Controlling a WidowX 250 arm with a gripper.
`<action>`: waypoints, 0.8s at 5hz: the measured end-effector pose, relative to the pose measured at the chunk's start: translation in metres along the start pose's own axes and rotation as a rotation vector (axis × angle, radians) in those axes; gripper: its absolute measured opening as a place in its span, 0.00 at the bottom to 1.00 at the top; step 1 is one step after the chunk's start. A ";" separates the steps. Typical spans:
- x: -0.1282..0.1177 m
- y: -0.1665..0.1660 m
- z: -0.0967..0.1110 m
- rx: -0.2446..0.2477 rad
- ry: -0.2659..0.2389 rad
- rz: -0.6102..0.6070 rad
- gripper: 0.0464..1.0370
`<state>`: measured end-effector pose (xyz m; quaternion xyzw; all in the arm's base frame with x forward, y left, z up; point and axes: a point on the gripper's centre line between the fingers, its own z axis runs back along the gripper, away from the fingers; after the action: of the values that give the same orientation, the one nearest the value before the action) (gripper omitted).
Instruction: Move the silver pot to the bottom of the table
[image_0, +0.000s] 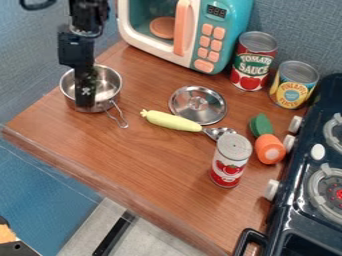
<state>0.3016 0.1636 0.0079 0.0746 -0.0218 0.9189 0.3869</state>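
The black gripper (85, 92) hangs down at the upper left of the camera view, over and partly in front of the silver pot (112, 82). The pot stands upright on the left part of the wooden table (127, 150), its wire handle pointing toward the lower right. Part of the pot's left side and inside is hidden behind the gripper. Whether the gripper holds the pot's wall cannot be made out.
A silver lid (198, 104), a yellow corn-like toy (172, 121) and a spoon (219, 132) lie mid-table. A red-and-white can (231, 160) stands toward the front right. Behind is a toy microwave (212, 30); a stove (314, 175) borders the right side.
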 end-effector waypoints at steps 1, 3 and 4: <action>-0.001 -0.002 -0.005 -0.032 0.007 -0.045 0.96; -0.010 0.003 -0.015 -0.069 0.039 -0.110 0.63; -0.011 0.004 -0.016 -0.071 0.049 -0.124 0.34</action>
<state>0.3042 0.1543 -0.0094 0.0395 -0.0403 0.8934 0.4457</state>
